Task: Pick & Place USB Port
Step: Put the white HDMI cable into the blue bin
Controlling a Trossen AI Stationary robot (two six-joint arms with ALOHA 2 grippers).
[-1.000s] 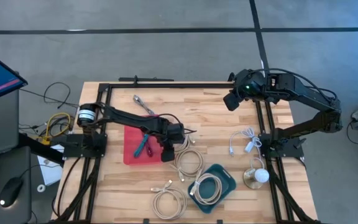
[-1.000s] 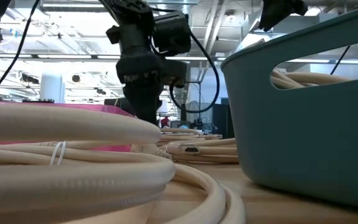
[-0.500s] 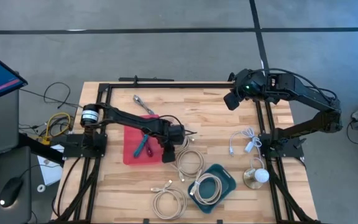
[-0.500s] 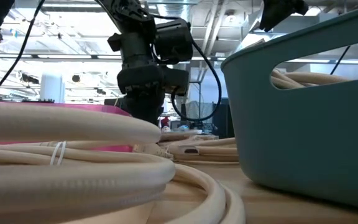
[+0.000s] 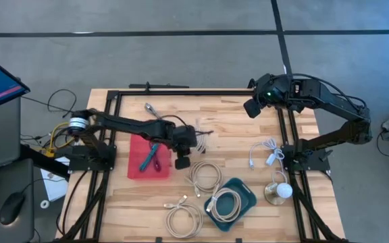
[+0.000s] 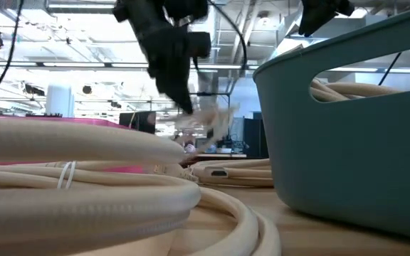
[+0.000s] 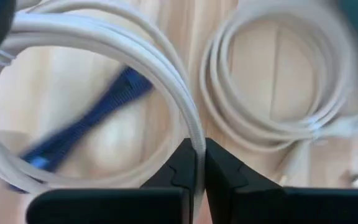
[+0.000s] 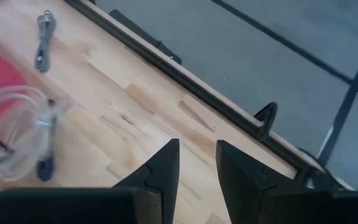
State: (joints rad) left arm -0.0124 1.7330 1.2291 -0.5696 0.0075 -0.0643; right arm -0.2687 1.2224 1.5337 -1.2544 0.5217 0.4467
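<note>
Since the earlier frame, the left gripper [image 7: 196, 163] has risen off the table [image 5: 235, 121], lifting a white cable coil [image 7: 104, 56] pinched between its closed fingers [image 7: 182, 168]. Coil and gripper hang above the table just beside the red tray [image 5: 137, 165]. Right gripper [image 8: 196, 163] waits, fingers slightly parted, over the table's far edge, well apart from the tray.

a coiled white usb cable [image 7: 166, 68] hangs lifted off the table, its loop pinched between the closed fingers of the left gripper [image 7: 196, 163], just beside the red tray. in the low view the cable [image 6: 208, 117] dangles blurred below the gripper, clear of the wood.
</note>
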